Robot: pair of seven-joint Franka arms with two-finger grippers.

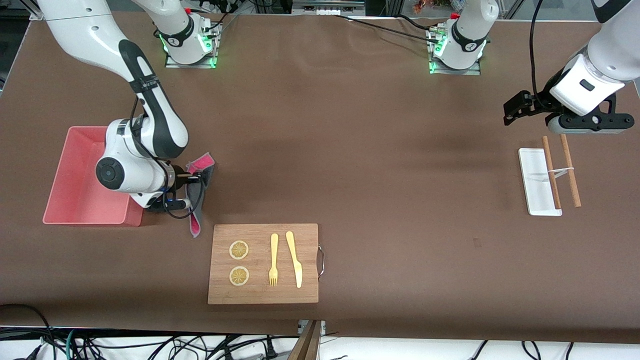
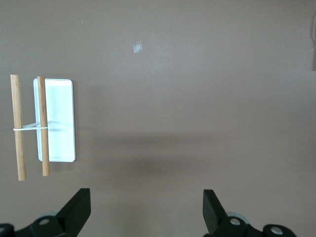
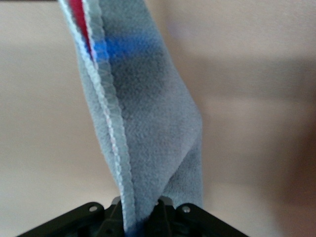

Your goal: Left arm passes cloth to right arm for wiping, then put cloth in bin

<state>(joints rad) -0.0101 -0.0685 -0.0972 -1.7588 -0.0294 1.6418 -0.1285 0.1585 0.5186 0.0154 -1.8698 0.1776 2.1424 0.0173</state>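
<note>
My right gripper (image 1: 189,176) is shut on the cloth (image 1: 202,164) and holds it up over the table, beside the pink bin (image 1: 67,170) at the right arm's end. The cloth hangs folded, grey with a magenta-red face showing at its edges. In the right wrist view the grey cloth (image 3: 148,123) runs out from between the shut fingers of the right gripper (image 3: 140,215). My left gripper (image 1: 515,107) is open and empty, up over the table by the left arm's end. In the left wrist view the left gripper (image 2: 147,200) has bare table under it.
A wooden cutting board (image 1: 262,292) with two lemon slices, a fork and a knife lies nearer the front camera than the cloth. A small white tray (image 1: 535,175) and two banded wooden sticks (image 1: 570,172) lie under the left arm; both also show in the left wrist view, the tray (image 2: 59,118) and the sticks (image 2: 18,128).
</note>
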